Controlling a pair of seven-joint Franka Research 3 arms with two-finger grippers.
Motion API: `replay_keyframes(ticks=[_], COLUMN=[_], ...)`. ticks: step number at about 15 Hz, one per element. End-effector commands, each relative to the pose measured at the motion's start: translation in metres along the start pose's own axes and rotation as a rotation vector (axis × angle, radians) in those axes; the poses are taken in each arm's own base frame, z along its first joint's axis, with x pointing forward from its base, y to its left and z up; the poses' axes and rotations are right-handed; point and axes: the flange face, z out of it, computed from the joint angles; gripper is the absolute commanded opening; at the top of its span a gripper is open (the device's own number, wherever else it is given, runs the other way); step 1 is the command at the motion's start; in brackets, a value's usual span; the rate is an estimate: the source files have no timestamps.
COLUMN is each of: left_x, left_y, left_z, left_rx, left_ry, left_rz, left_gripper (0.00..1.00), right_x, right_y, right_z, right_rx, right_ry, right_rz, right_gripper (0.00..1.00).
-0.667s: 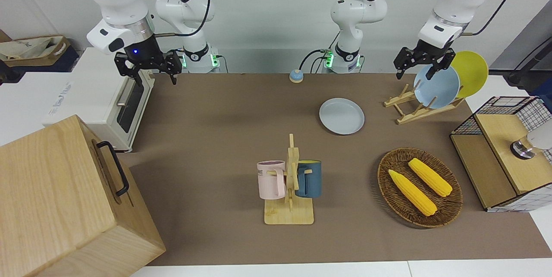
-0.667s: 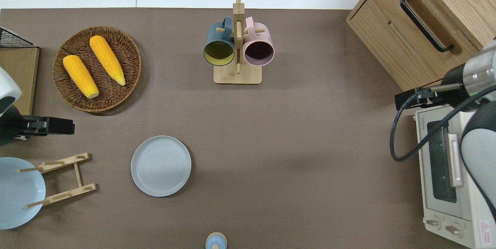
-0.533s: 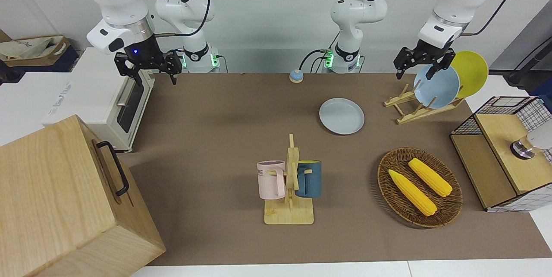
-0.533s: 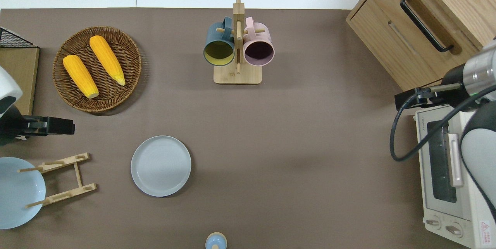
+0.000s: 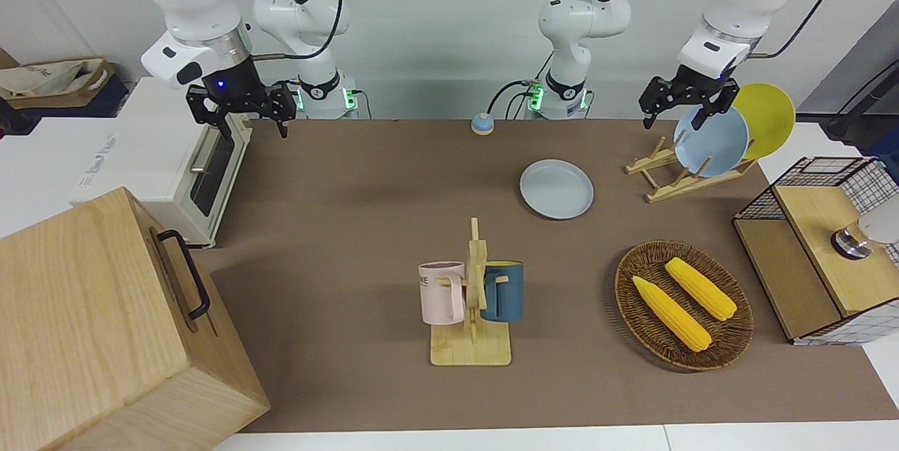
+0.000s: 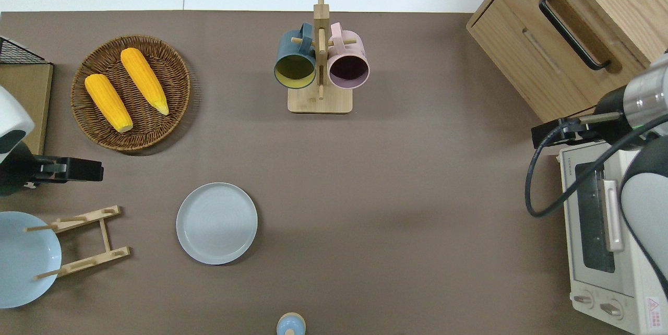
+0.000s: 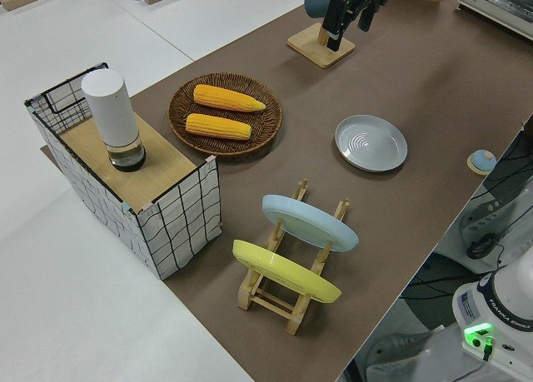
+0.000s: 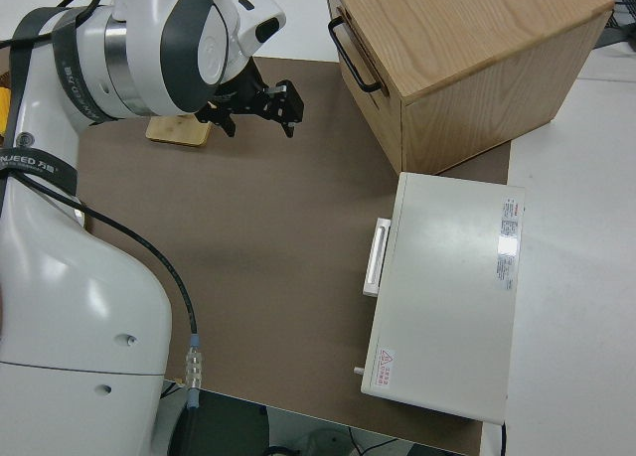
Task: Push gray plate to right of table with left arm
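Note:
The gray plate (image 5: 556, 189) lies flat on the brown table (image 5: 351, 177), nearer to the robots than the mug stand; it also shows in the overhead view (image 6: 216, 223) and in the left side view (image 7: 371, 143). My left gripper (image 5: 673, 121) is open and empty, up in the air. In the overhead view it (image 6: 78, 170) is over the mat between the wicker basket and the dish rack, apart from the gray plate. My right gripper (image 5: 253, 129) is open, empty and parked.
A wooden dish rack (image 5: 674, 173) holds a sky-blue plate (image 5: 713, 142) and a yellow plate (image 5: 769, 117). A wicker basket (image 5: 685, 305) holds two corn cobs. There are also a mug stand (image 5: 472, 296), a toaster oven (image 5: 175, 156), a wooden drawer box (image 5: 105, 324), a wire shelf (image 5: 822, 247) and a small bell (image 5: 482, 123).
My left gripper has shifted very slightly in the air. The gray plate and the right arm have not moved.

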Motion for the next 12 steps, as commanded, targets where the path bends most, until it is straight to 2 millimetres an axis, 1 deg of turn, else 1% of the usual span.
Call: replay_keyframes(ticks=[1,4,6,8,9,12], left_x=[-0.007,-0.016,-0.017,-0.019,-0.021,-0.029], left_y=[0.009,0.017,0.02,0.023,0.028,0.03], left_z=[0.001,0.009,0.016,0.026,0.032,0.048], left_rx=[0.01,0.009,-0.012,-0.016,-0.014,-0.012], left_ry=[-0.036,-0.055,-0.067,-0.078,-0.082,-0.067], left_rz=[0.008,-0.016,-0.019,-0.016,-0.009,-0.011], left_gripper=[0.99,0.99,0.99,0.99,0.99,0.99], right_x=[-0.003,-0.003,-0.003,-0.003,-0.003,-0.003], right_y=[0.0,0.0,0.0,0.0,0.0,0.0], right_z=[-0.003,-0.003,-0.003,-0.003,-0.003,-0.003], right_rx=[0.006,0.006,0.006,0.006,0.006,0.006], right_ry=[-0.004,-0.004,-0.004,-0.004,-0.004,-0.004], right_rz=[0.004,0.004,0.004,0.004,0.004,0.004], right_gripper=[0.983,0.983,0.983,0.983,0.983,0.983])
